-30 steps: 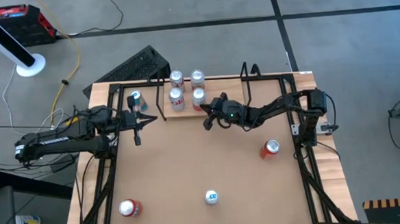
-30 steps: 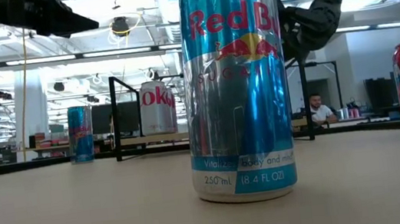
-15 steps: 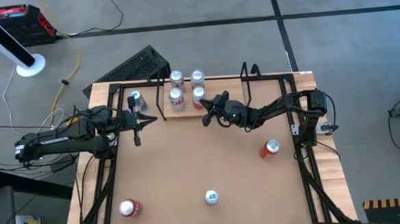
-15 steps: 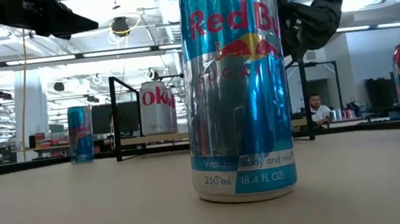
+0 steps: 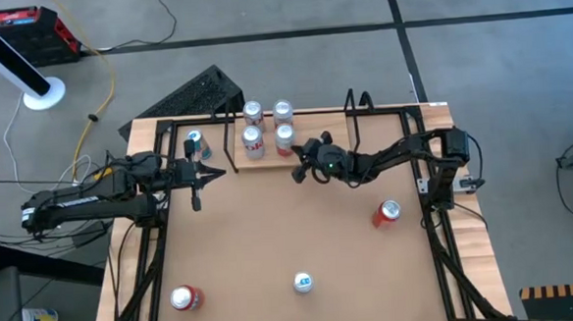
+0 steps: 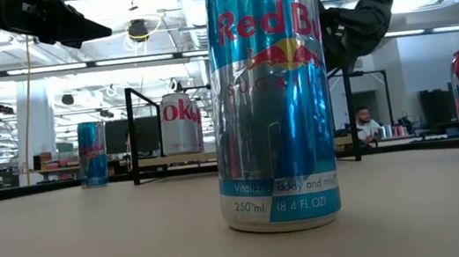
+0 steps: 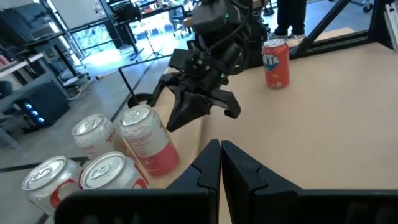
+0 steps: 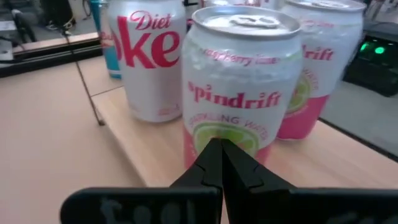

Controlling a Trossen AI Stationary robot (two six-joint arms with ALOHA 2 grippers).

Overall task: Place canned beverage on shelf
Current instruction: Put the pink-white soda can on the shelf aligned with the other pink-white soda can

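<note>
Brown tabletop [image 5: 271, 240] from above: four silver-topped cans [image 5: 268, 124] grouped on narrow pale wood shelf in black rod frame [image 5: 305, 145] at far edge; one blue slim can [image 5: 195, 142] just left of it; three more cans well apart nearer: red [image 5: 386, 212], red [image 5: 184, 299], blue [image 5: 302, 282]. Right gripper [image 5: 297, 164] just beside shelf, jaws shut, empty. Left gripper [image 5: 196, 191] near blue slim can, jaws shut, empty.

Low: tall blue Red Bull can [image 6: 270, 96] foremost, Coke can [image 6: 180, 123] on shelf behind.

Right wrist: Spindrift can [image 8: 242, 81] close ahead, Diet Coke can [image 8: 147, 56] beside.
</note>
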